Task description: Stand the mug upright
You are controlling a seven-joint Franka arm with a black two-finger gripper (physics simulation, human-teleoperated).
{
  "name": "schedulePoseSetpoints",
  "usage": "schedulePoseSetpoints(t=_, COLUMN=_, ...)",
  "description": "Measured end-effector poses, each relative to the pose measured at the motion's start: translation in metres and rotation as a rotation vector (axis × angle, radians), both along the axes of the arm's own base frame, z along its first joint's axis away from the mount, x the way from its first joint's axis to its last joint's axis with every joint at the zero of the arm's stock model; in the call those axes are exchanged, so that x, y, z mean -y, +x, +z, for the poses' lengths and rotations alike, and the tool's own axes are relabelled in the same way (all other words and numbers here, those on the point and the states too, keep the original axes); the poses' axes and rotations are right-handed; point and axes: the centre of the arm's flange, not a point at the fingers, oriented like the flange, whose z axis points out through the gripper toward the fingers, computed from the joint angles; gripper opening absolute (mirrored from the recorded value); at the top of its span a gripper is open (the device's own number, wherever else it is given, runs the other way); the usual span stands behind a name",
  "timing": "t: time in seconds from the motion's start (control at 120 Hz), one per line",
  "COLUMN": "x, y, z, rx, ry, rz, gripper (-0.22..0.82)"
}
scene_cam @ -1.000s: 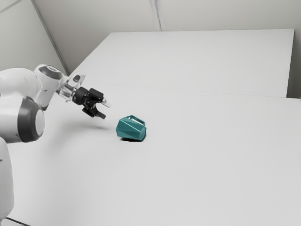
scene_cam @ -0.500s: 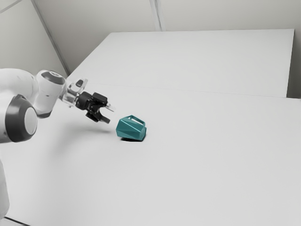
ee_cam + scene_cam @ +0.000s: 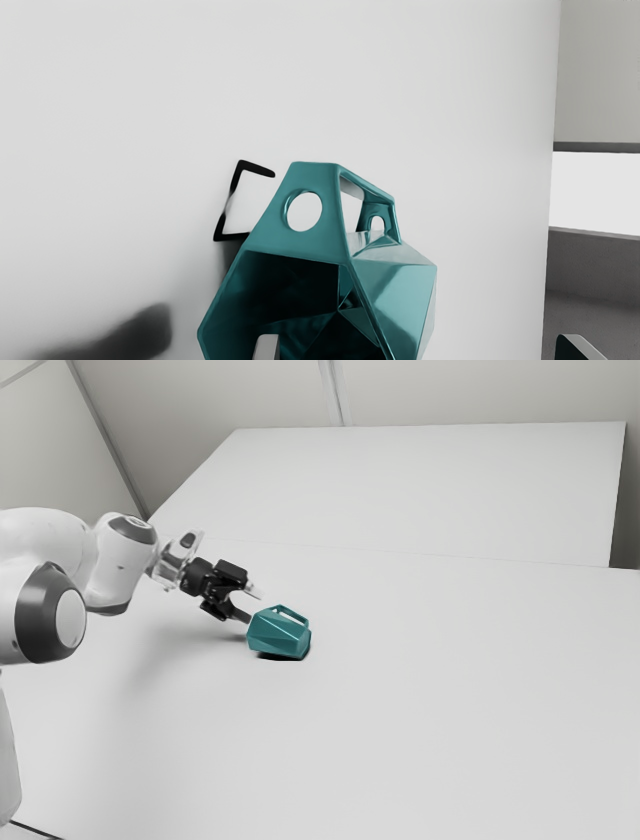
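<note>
My gripper is low over the table at the exterior view's left side of the teal mug, which lies on its side with its handle upward. In the wrist view the mug turns its hollow mouth toward the hand. The gripper is open there, its fingertips wide apart; one overlaps the mug's dark opening and the other stands out beyond the mug's outer wall. Whether the first fingertip is inside the mouth or just in front of it, I cannot tell.
The white table extends around the mug, with its far edge toward the back of the exterior view. Shadows of the mug and hand fall on the surface. Beyond one table edge, the wrist view shows a grey wall.
My hand has moved down and toward the exterior view's right, closing the gap to the mug's mouth. The mug has stayed where it was.
</note>
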Motion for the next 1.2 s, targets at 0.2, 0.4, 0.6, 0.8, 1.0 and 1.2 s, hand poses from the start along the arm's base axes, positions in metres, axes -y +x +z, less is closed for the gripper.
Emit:
schedulePoseSetpoints(t=0.2, x=0.008, y=-0.010, z=-0.005, rx=-0.011, ry=-0.010, rz=0.013, gripper=0.60)
schedulePoseSetpoints(t=0.4, x=0.016, y=-0.011, z=-0.004, rx=-0.005, ry=-0.008, rz=0.016, gripper=0.60)
schedulePoseSetpoints(t=0.6, x=0.023, y=-0.008, z=-0.007, rx=0.000, ry=-0.008, rz=0.014, gripper=0.57)
schedulePoseSetpoints(t=0.8, x=0.028, y=-0.013, z=-0.011, rx=-0.006, ry=-0.009, rz=0.023, gripper=0.50)
schedulePoseSetpoints(t=1.0, x=0.027, y=-0.013, z=-0.012, rx=-0.006, ry=-0.005, rz=0.029, gripper=0.30)
schedulePoseSetpoints(t=1.2, x=0.027, y=-0.013, z=-0.013, rx=-0.005, ry=-0.003, rz=0.031, gripper=0.09)
